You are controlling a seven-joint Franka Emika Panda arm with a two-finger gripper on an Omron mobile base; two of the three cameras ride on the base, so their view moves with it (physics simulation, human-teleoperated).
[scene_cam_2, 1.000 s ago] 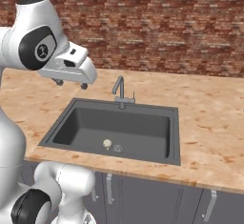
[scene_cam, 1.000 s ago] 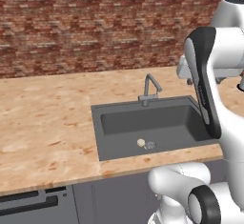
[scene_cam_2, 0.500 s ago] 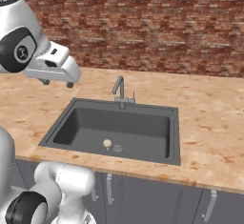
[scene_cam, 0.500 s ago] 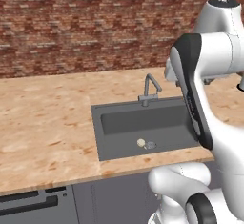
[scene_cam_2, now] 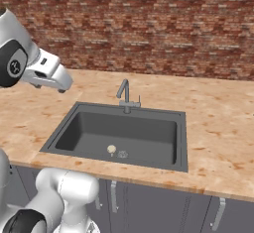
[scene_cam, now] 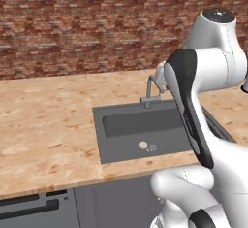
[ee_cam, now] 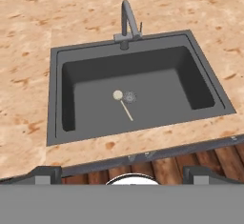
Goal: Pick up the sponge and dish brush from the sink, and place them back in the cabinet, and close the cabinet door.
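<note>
The dish brush (ee_cam: 122, 103) lies on the floor of the dark sink (ee_cam: 55, 94), its round cream head just at 9 o'clock of the drain (ee_cam: 129, 96), with the thin handle running toward 5 o'clock. The faucet (ee_cam: 127, 22) stands at the basin's 12 o'clock rim. The gripper (ee_cam: 123, 171) hangs high above, fingers spread wide apart and empty.

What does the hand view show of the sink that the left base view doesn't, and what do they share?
Hand view: the dish brush with its thin cream handle running from the round head, lying beside the drain, plus the wooden floor below the counter's front edge. Left base view: the brick wall behind the counter, and the brush there as just a pale dot. Both: the dark sink, faucet and wood-grain countertop.
</note>
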